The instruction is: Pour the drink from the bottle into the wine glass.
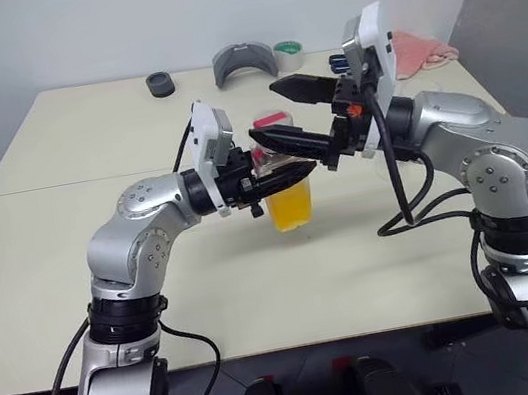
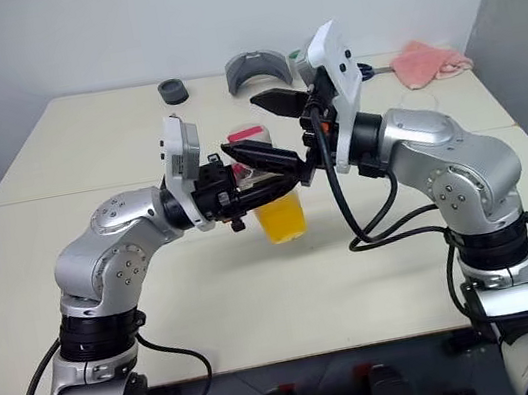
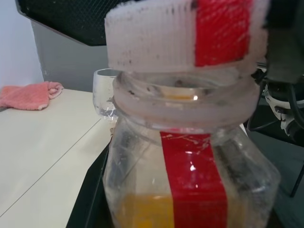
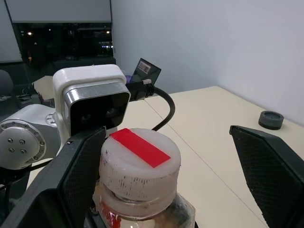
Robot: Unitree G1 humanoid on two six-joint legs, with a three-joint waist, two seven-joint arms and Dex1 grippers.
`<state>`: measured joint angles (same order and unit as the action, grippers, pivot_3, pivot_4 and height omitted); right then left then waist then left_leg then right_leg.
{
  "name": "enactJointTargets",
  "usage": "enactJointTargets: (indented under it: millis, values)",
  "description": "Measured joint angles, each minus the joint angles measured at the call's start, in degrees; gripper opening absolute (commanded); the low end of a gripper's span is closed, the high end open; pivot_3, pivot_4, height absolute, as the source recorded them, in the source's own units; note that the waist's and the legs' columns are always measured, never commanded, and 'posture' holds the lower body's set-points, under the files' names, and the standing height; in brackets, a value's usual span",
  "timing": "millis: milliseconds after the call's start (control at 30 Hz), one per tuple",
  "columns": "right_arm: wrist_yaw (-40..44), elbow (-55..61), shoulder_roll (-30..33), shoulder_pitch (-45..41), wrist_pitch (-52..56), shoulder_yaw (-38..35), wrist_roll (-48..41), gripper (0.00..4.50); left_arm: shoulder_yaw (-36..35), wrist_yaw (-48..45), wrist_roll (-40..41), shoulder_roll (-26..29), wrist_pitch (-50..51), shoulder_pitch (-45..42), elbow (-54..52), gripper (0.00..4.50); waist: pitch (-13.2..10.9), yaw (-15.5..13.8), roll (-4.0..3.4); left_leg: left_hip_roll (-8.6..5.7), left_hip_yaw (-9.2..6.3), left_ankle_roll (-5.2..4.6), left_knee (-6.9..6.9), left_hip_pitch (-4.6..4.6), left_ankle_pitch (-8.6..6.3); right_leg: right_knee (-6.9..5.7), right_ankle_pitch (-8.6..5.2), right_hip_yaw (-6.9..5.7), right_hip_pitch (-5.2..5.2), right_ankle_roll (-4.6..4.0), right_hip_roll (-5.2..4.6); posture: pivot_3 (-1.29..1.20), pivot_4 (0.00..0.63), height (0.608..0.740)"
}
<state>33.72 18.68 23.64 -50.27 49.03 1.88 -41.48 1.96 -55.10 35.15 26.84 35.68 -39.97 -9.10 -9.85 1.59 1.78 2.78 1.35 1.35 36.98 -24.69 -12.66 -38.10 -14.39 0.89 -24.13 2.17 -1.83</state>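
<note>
Orange-yellow drink (image 1: 292, 205) fills the lower part of the small clear plastic bottle (image 1: 287, 190) with its red vertical label stripe; I see the bottle upright over the middle of the cream table (image 1: 72, 260), well in from every edge, though I cannot tell whether its base rests on the top or hangs just above it. My left gripper (image 1: 292, 168) is clamped tight on the bottle's body, fingers level and pointing toward my right arm. White cap with a red strip (image 4: 139, 159) sits on the neck, still on. My right gripper (image 1: 275, 109) stands spread wide, one black finger (image 4: 71, 180) touching or just beside the cap's side, the other finger (image 4: 270, 171) well apart from it; it holds nothing. Clear wine glass (image 3: 105, 92) shows in the left wrist view, behind the bottle, standing on the table toward the right edge; its stem is hidden. Along the far edge: small dark round cap-like object (image 1: 160, 84), grey curved plastic piece (image 1: 244, 61), roll of tape (image 1: 289, 54) just beside it. Pink cloth (image 1: 417, 50) lies bunched at the far right corner.
</note>
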Motion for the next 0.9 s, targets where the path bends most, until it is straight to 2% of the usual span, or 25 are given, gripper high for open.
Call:
enactJointTargets:
  millis: [500,900]
  values:
    - [0.61,0.67,-0.05,0.01,1.17,-0.09,-0.86,4.43,0.0,0.01,-0.01,-0.08,0.0,0.02,0.0,1.77,0.0,0.0,0.0,0.0,0.0,0.0,0.0,0.0,0.0,0.0,0.0,0.0,0.0,0.0,0.0,0.0,0.15,0.74]
    - [-0.97,2.41,0.63,0.02,6.19,-3.42,-7.56,4.43,0.0,-0.1,-0.03,-0.13,-0.01,0.02,0.01,1.77,0.0,0.0,0.0,0.0,0.0,0.0,0.0,0.0,0.0,0.0,0.0,0.0,0.0,0.0,0.0,0.0,0.15,0.74]
